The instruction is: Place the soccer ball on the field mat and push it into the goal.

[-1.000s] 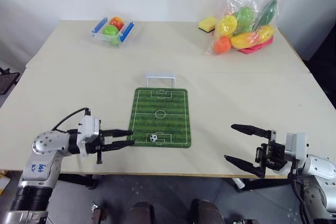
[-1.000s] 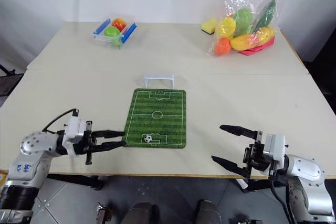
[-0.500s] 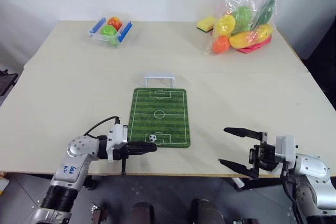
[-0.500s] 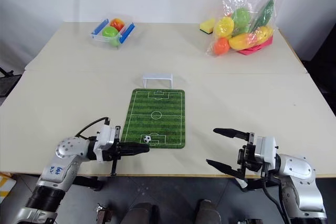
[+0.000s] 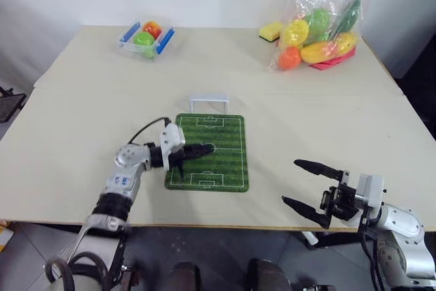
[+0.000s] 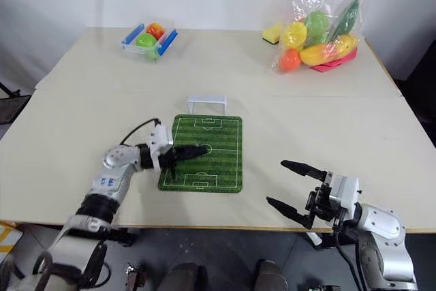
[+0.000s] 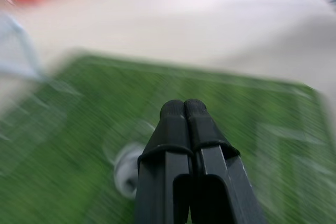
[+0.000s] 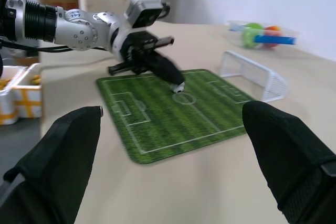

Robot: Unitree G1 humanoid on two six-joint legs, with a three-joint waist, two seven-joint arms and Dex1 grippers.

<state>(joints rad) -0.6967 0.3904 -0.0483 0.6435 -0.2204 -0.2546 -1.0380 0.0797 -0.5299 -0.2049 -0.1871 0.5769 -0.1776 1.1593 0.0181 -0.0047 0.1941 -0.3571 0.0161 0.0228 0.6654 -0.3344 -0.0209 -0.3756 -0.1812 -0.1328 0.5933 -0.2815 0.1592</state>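
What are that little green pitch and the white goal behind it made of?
The field mat looks like thin printed rubber or foam: flat, matte, with rounded corners. The goal looks like white plastic, a thin frame with fine netting. Neither can be told for sure.

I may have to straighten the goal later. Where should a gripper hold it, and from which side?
Probably best to pinch the goal by its top crossbar at mid-span, coming down from above. It stands upright just past the far end of the field mat, and that thin, exposed bar should fit between two fingers; the ends are slim posts with netting.
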